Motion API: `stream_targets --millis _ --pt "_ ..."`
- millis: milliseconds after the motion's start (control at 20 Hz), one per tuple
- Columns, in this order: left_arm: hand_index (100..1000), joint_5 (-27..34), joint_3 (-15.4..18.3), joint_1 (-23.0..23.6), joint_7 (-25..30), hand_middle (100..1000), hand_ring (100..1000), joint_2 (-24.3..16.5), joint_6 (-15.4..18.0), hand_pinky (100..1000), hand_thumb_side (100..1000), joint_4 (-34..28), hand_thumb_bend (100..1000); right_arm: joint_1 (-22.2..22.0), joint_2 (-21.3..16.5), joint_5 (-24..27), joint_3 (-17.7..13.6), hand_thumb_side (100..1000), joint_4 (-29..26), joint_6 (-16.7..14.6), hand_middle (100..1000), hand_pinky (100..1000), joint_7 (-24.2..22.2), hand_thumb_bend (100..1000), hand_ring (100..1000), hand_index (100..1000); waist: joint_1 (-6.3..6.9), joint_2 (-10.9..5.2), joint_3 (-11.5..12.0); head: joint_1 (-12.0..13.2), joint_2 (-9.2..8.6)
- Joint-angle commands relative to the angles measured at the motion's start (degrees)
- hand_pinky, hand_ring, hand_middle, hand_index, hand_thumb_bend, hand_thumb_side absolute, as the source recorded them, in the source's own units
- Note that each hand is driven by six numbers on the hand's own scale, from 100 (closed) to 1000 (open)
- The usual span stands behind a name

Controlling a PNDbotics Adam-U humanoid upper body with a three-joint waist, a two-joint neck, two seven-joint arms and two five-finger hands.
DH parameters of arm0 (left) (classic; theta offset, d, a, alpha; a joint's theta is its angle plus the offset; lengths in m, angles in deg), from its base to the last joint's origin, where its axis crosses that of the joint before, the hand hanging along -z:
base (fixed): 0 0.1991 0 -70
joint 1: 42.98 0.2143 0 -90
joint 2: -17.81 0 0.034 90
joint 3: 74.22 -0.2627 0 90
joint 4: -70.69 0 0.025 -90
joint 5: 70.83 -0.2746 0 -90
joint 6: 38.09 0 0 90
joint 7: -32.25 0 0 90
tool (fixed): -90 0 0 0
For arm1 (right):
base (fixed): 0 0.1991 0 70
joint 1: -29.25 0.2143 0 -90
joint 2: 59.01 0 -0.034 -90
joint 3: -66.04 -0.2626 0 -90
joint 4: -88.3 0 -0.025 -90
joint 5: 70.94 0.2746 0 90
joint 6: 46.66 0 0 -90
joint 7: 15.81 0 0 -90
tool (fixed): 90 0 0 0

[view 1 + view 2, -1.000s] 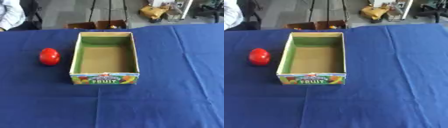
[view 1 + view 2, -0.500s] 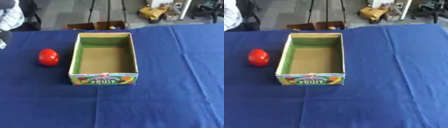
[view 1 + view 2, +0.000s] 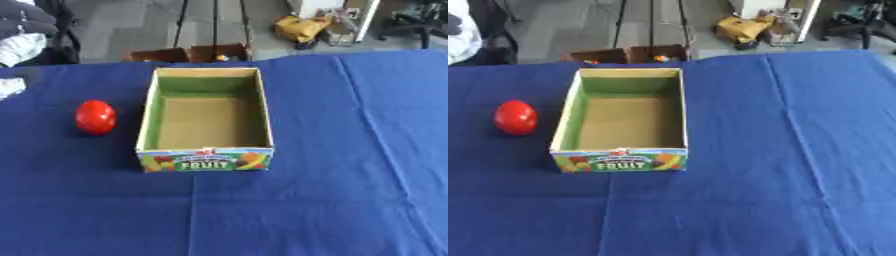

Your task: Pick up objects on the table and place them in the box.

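A shiny red rounded fruit [image 3: 94,117] lies on the blue tablecloth [image 3: 341,165], left of the box and a short gap away from its left wall. The open cardboard box [image 3: 206,160] stands in the middle of the table. It has green inner walls, a brown floor and a front panel printed "FRUIT". Nothing shows inside it. Only my left hand appears, in the left eye view.
My left hand is above the table at the far left edge, apart from the fruit. Beyond the table's far edge, brown cartons [image 3: 188,53] and a yellow bundle [image 3: 299,27] sit on the floor. Blue cloth stretches right of and in front of the box.
The fruit and the box have kept their places. My left hand at the far left edge was not there a second ago.
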Motion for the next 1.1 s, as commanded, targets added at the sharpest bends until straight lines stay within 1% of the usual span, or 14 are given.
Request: stream_targets --millis 50,100,150,200,250,300,350,400,550,600,700,750,900,1100 --pt "1000 -2.5 -0.5 -2.6 6.5 966 1000 -0.7 7.7 1000 970 2.3 443 0.2 -1.5 0.8 0.0 859 -0.9 -0.7 603 694 0.1 100 779 805 -0.03 -1.07 -0.1 0.3 -0.65" --pt "1000 -3.3 -0.8 -3.1 6.4 968 1000 -0.4 8.2 1000 976 3.1 460 0.2 -1.5 0.8 0.1 859 -0.9 -0.7 603 694 0.0 100 778 805 -0.03 -1.06 -0.1 0.3 -0.73" --pt "1000 -4.1 -1.0 -3.7 6.3 979 1000 -0.2 8.7 1000 997 3.8 582 0.1 -1.5 0.9 0.1 859 -0.9 -0.7 602 694 -0.1 100 779 804 -0.02 -1.05 -0.2 0.4 -0.81" --pt "1000 -5.1 -1.1 -4.1 5.9 980 1000 0.1 9.1 1000 999 4.3 593 0.1 -1.5 0.9 0.1 859 -0.9 -0.7 602 694 -0.2 100 779 804 -0.03 -1.04 -0.2 0.4 -0.88" --pt "1000 -6.1 -1.3 -4.4 5.4 992 1000 0.4 9.4 1000 1000 4.9 670 0.1 -1.4 1.0 0.1 858 -0.9 -0.7 601 694 -0.3 100 780 804 -0.02 -1.0 -0.2 0.5 -0.99" --pt "1000 -7.1 -1.4 -4.7 4.7 996 1000 0.6 9.7 1000 1000 5.6 693 0.1 -1.4 1.0 0.2 857 -0.9 -0.6 601 694 -0.4 100 780 803 -0.01 -0.97 -0.3 0.6 -1.08" --pt "1000 -8.2 -1.6 -4.9 4.0 1000 1000 0.9 9.9 1000 1000 6.2 799 0.1 -1.4 1.0 0.2 855 -0.9 -0.6 600 694 -0.5 100 780 802 0.0 -0.94 -0.3 0.6 -1.15" --pt "1000 -9.4 -1.7 -5.2 3.1 1000 1000 1.2 9.9 1000 1000 7.0 867 0.1 -1.3 1.1 0.2 855 -0.9 -0.6 599 694 -0.5 100 780 801 0.01 -0.92 -0.4 0.6 -1.19" --pt "1000 -12.9 -2.1 -5.9 0.3 1000 1000 2.3 9.6 1000 1000 8.4 961 0.2 -1.2 1.2 0.2 854 -0.9 -0.5 598 694 -0.8 100 780 800 0.07 -0.9 -0.4 0.6 -1.27" --pt "1000 -14.1 -2.4 -6.2 -0.5 1000 1000 2.6 9.8 1000 1000 8.9 970 0.2 -1.2 1.3 0.2 854 -0.9 -0.5 598 693 -0.8 100 780 800 0.1 -0.88 -0.4 0.6 -1.3" --pt "1000 -17.2 -3.3 -6.7 -1.2 1000 1000 3.0 10.5 1000 1000 9.8 960 0.2 -1.2 1.4 0.2 853 -0.9 -0.5 597 693 -0.9 100 780 800 0.16 -0.84 -0.6 0.7 -1.37" --pt "1000 -18.5 -3.6 -6.9 -1.5 1000 1000 3.3 10.9 1000 1000 10.4 934 0.2 -1.2 1.4 0.2 853 -0.9 -0.5 596 694 -0.9 100 781 801 0.18 -0.81 -0.6 0.7 -1.39" --pt "1000 -21.9 -4.6 -7.8 -1.3 1000 1000 4.5 12.4 1000 1000 13.0 895 0.2 -1.0 1.5 0.3 852 -0.9 -0.4 594 694 -1.2 100 782 799 0.25 -0.68 -0.8 0.8 -1.39" --pt "1000 -25.8 -5.0 -9.4 -0.5 1000 1000 7.2 13.3 1000 1000 17.8 831 0.2 -0.8 1.6 0.5 850 -0.9 -0.4 592 695 -1.5 100 783 798 0.21 -0.51 -1.1 1.2 -1.49"
